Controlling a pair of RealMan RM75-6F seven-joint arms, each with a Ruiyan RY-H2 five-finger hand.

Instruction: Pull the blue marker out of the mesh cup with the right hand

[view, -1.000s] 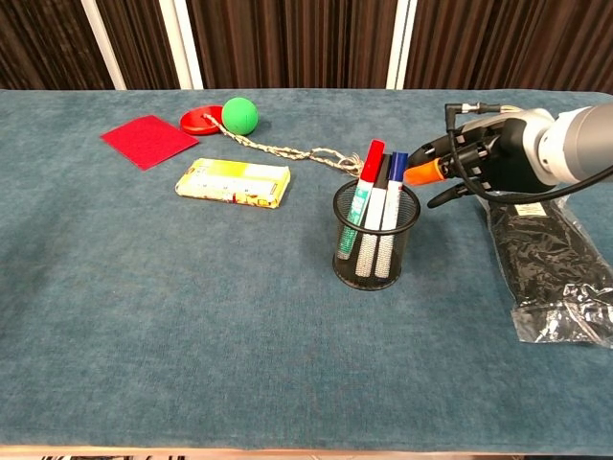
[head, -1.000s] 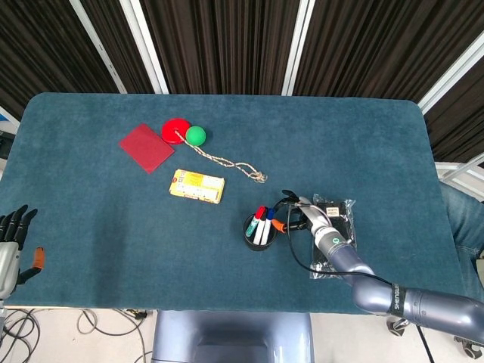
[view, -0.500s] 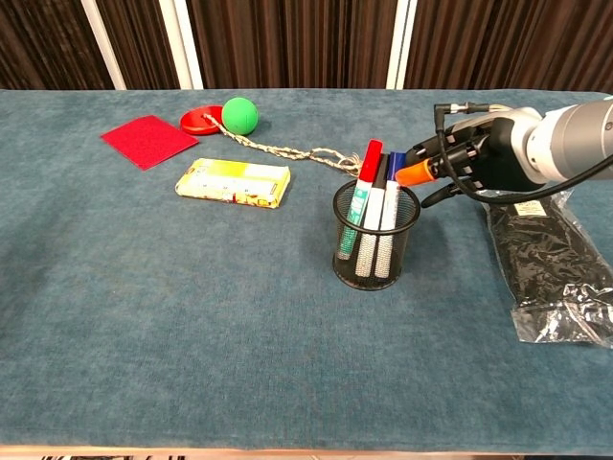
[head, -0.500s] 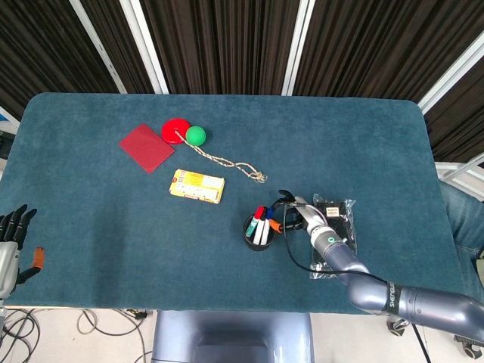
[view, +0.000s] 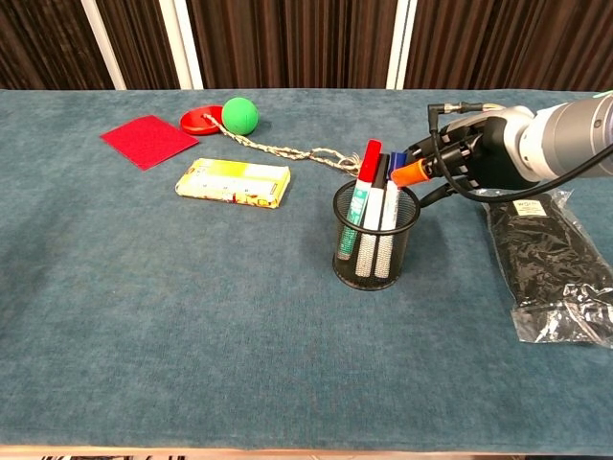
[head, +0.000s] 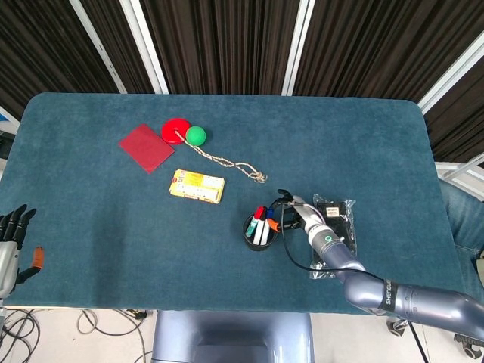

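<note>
- The black wire-mesh cup (view: 375, 235) is standing right of centre in the chest view, holding three upright markers: a red-capped one (view: 368, 165) on the left, a dark-capped one in the middle, and the blue-capped white marker (view: 392, 187) on the right.
- The blue-capped marker is sitting inside the cup with its cap rising above the rim, partly hidden behind the orange fingertip (view: 409, 174) of the right hand (view: 466, 158).
- The right hand is reaching in from the right edge, its fingers narrowly gathered with the orange tip just at the blue cap; whether it is actually gripping the cap cannot be told.
- A black cable is looping around the right hand's wrist.
- A black item in a clear plastic bag (view: 551, 268) is lying at the right of the chest view, near the arm.
- A yellow printed box (view: 234, 182) is lying left of the cup, well apart from it.
- A twisted rope (view: 287, 150) is running from a green ball (view: 240, 115) and a red disc (view: 199, 121) toward the cup's far side.
- A red square cloth (view: 148, 140) is lying in the upper left.
- The left hand (head: 10, 246) is resting at the lower left edge of the head view, fingers apart and holding nothing.
- A teal carpet-like cover (head: 106, 219) is spreading over the whole table; dark vertical curtains with white posts (head: 227, 41) are filling the background.
- Compared with one second ago, the right hand has been moving leftward, bringing its orange tip from beside the cup onto the blue cap; the markers are staying as they were.
</note>
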